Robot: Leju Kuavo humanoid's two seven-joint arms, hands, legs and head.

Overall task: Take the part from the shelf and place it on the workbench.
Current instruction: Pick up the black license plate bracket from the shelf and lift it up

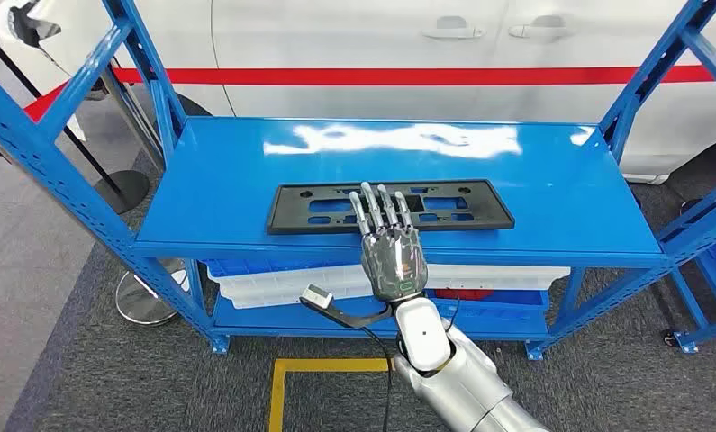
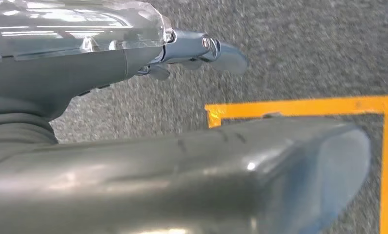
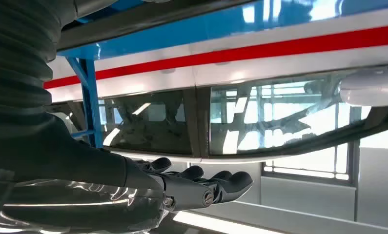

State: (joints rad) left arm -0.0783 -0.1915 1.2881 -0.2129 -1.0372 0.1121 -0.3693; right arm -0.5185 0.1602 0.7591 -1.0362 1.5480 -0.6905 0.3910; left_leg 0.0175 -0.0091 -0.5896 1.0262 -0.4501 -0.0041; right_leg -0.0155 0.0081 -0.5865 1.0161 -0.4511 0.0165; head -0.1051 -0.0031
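A black part (image 1: 390,207) is being shown on a glossy blue shelf (image 1: 552,193); a white car (image 1: 426,54) is being crossed by a red stripe (image 1: 426,76); yellow floor tape (image 1: 286,382) is being seen on grey carpet (image 1: 111,378).

No text, label, brand or number can be read in any of the pictures. The black part (image 1: 390,208) at the centre of the head view bears no legible marking, and neither does the blue shelf (image 1: 552,193) it lies on. The glowing marks on the back of the right hand (image 1: 392,259), just below the centre of that frame, are too small to make out as characters.
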